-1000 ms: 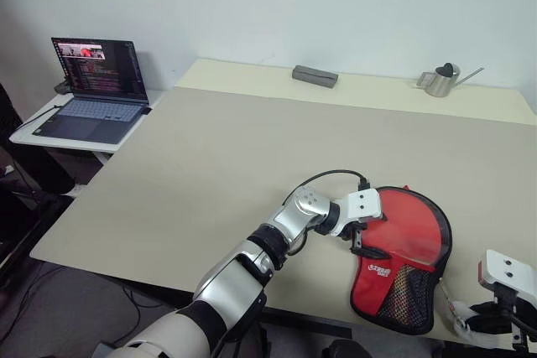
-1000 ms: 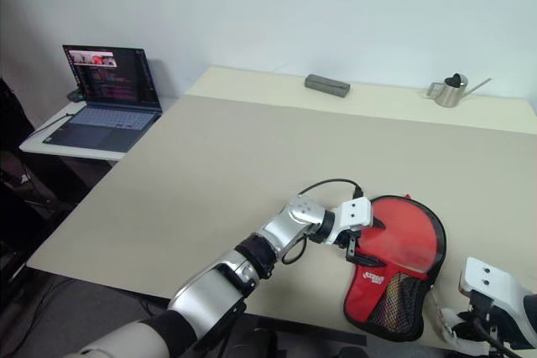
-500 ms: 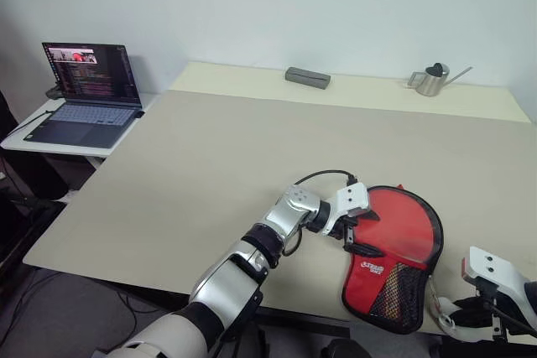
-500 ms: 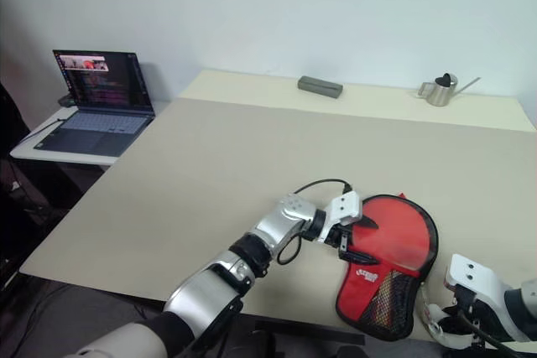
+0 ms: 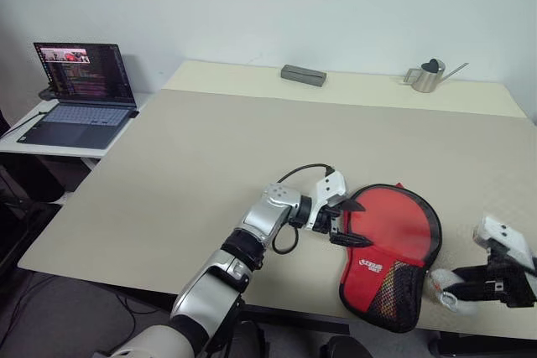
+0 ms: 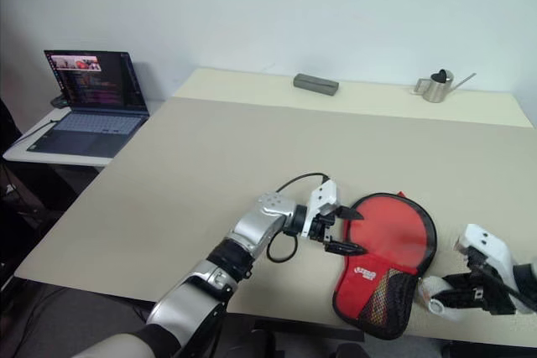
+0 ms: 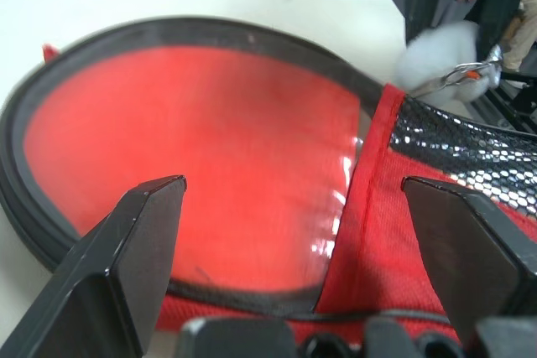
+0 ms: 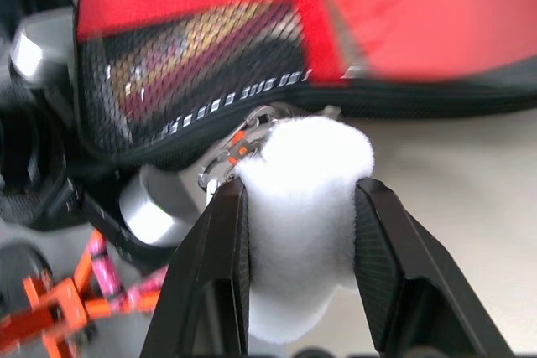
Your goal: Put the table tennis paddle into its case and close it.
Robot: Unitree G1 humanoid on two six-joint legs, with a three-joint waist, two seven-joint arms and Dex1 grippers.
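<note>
Here the case (image 5: 391, 249) lies flat near the right front edge of the bench (image 5: 210, 165), its round red part toward the far side and its black mesh pocket with the small white logo toward the near edge. The left wrist view shows a glossy red round face inside the black edging, which may be the table tennis paddle, though I cannot tell for sure.

The left pincer (image 5: 346, 222) sits at the case's left edge with its two black fingers (image 7: 126, 249) spread wide, one above the other, gripping nothing; whether a fingertip touches the fabric cannot be told.

The right pincer (image 8: 298, 207) is at the near right corner of the bench, just right of the mesh pocket. Its fingers are closed on a white fluffy pom-pom (image 8: 298, 207), which hangs from a small metal clip with an orange detail at the case's edge.

Along the far edge of the bench rest a grey oblong case (image 5: 303, 75) and a small metal watering can (image 5: 428, 77). An open laptop (image 5: 75, 94) stands on a side table to the left.
</note>
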